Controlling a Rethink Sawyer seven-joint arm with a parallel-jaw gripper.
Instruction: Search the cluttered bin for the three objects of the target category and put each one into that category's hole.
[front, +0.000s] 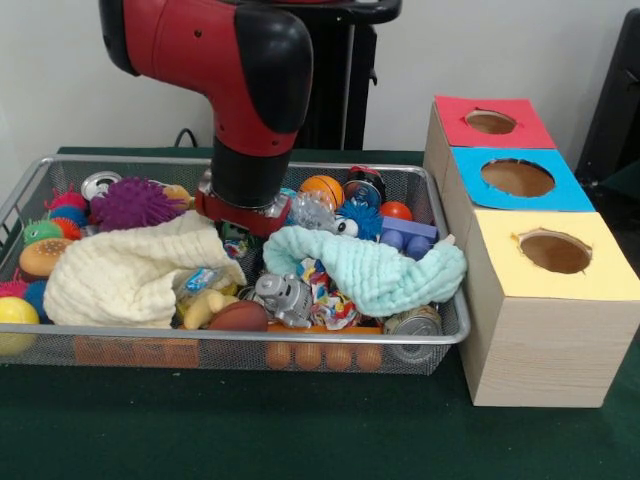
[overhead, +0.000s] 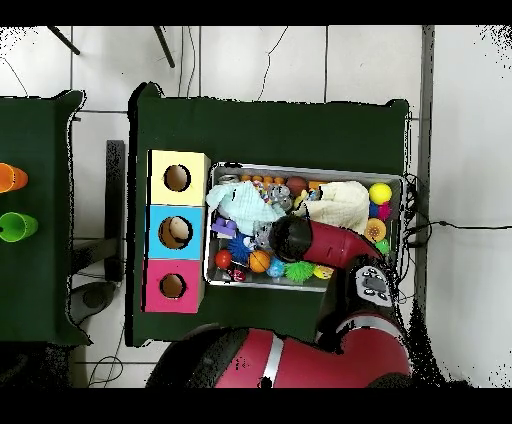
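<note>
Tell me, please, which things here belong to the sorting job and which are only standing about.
Job: wire bin of toys, box with red hole, blue hole, yellow hole, gripper.
Not job: orange cup, green cup.

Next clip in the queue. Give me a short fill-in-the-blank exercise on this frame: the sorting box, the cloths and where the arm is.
1. The wooden sorting box has three holes; the top nearest the front camera is coloured ____.
2. The middle hole sits in a ____ top.
3. The cream cloth and the ____ cloth both lie inside the wire bin.
4. The red arm reaches down into the ____.

Missing words: yellow; blue; mint green; bin
</note>
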